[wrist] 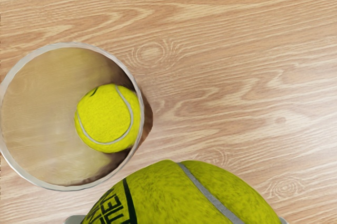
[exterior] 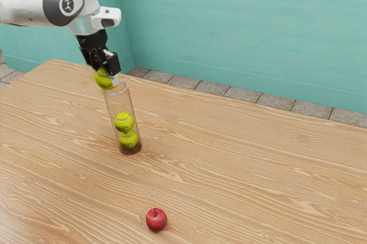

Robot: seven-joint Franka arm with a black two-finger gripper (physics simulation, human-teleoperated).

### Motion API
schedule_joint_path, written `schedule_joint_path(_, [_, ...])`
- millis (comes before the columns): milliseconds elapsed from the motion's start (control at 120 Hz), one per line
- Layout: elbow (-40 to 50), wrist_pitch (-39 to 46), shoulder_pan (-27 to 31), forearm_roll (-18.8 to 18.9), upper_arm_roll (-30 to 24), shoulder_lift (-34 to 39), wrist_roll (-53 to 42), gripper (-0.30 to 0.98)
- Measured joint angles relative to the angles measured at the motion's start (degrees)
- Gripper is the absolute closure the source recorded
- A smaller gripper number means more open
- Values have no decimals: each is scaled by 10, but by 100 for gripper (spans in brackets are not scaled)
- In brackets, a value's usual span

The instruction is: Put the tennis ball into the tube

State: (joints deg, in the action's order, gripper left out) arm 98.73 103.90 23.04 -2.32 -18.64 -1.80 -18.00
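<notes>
Hand (exterior: pixel 107 75) clamped on the tennis ball (exterior: pixel 104 79), fingers to either side; ball is up at the exterior view's left, close by the mouth of the upright tube (exterior: pixel 118 103) but outside its opening. Inside the tube, an upper ball (exterior: pixel 124 121) sits over a lower ball (exterior: pixel 128 139); apple (exterior: pixel 156 220) nearer on the surface (exterior: pixel 241 164). Grasp and lift done, approach nearly so, by my reading; left to do: centre over the opening, lower, let go.
</notes>
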Motion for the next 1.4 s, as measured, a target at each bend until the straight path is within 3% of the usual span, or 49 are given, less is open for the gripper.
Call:
schedule_joint_path(400, [-57, -2, 10, 19, 2, -84, 8, 38])
schedule_joint_path(808, [-109, 1, -1, 33, 5, -123, 18, 37])
schedule_joint_path(958, [-110, 1, 1, 32, 6, -128, 20, 22])
schedule_joint_path(1275, [-105, -4, 3, 28, 4, -119, 26, 5])
schedule_joint_path(1400, [-50, -19, 2, 30, 0, -16, 35, 3])
